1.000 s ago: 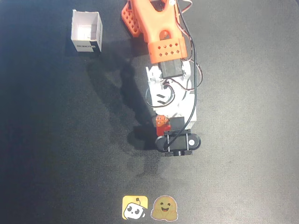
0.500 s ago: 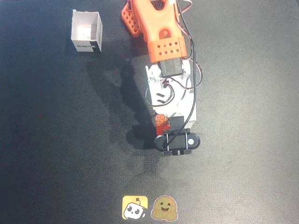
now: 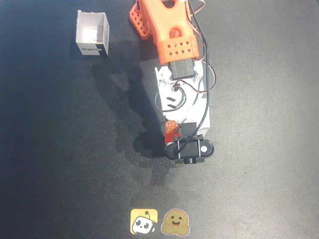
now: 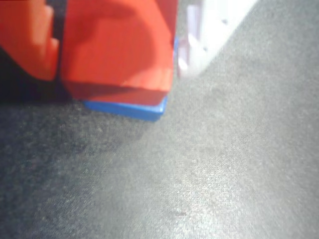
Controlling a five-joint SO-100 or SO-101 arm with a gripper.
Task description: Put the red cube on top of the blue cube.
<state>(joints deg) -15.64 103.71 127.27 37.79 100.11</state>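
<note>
In the wrist view the red cube [image 4: 119, 50] fills the upper left, loose between an orange finger [image 4: 27, 45] on its left and a white finger [image 4: 209, 25] on its right. My gripper [image 4: 117, 55] is part open around it. Directly beneath, the blue cube [image 4: 129, 108] shows only as a thin blue edge, and the red cube rests on or just above it. From overhead, the red cube [image 3: 172, 130] is hidden under the gripper [image 3: 173, 133]; the arm hides the blue cube there.
A white open box [image 3: 92, 34] stands at the upper left of the dark mat [image 3: 60, 149] in the overhead view. Two stickers, yellow [image 3: 144, 221] and brown [image 3: 175, 222], lie at the bottom edge. The orange arm base [image 3: 142, 20] is at the top.
The arm has shifted slightly, its orange upper link drawing toward the top of the overhead view. The red cube stays between the fingers at nearly the same spot.
</note>
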